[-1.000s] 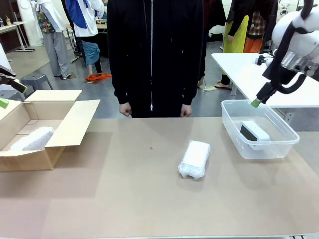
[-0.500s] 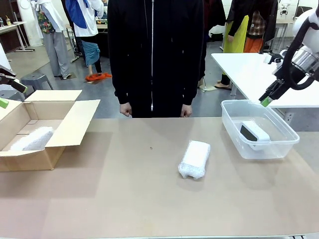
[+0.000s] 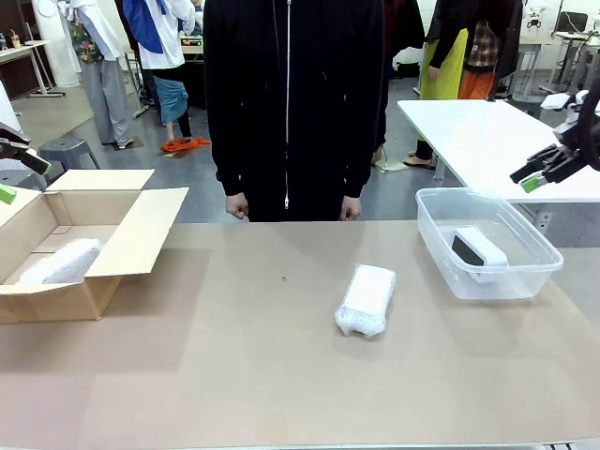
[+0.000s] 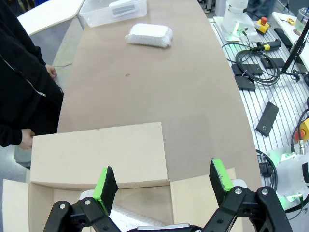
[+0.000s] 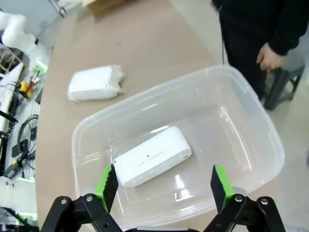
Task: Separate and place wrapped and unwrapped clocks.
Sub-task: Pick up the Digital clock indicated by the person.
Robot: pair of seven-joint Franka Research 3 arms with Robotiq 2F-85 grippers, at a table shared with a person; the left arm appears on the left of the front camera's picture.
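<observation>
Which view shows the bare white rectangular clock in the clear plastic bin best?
Right wrist view: it looks down into the clear plastic bin, the smooth white rectangular clock large and unobstructed. Front view shows it smaller, through the bin wall, dark face visible. Left wrist view: a distant dark sliver.

In the front view, the open brown cardboard box [image 3: 47, 300] at nine o'clock runs off the picture's edge. Its near wall hides the lower part of the white bubble-wrapped oblong bundle [image 3: 62, 262] inside. Only two finger ends of the left gripper [image 3: 14, 176] show there. At three o'clock the right gripper [image 3: 528, 177] loses most of its arm to the edge. From the right wrist, the print on the smooth white rectangular block [image 5: 152, 155] in the clear plastic tub [image 5: 251, 116] is too small to read.
</observation>
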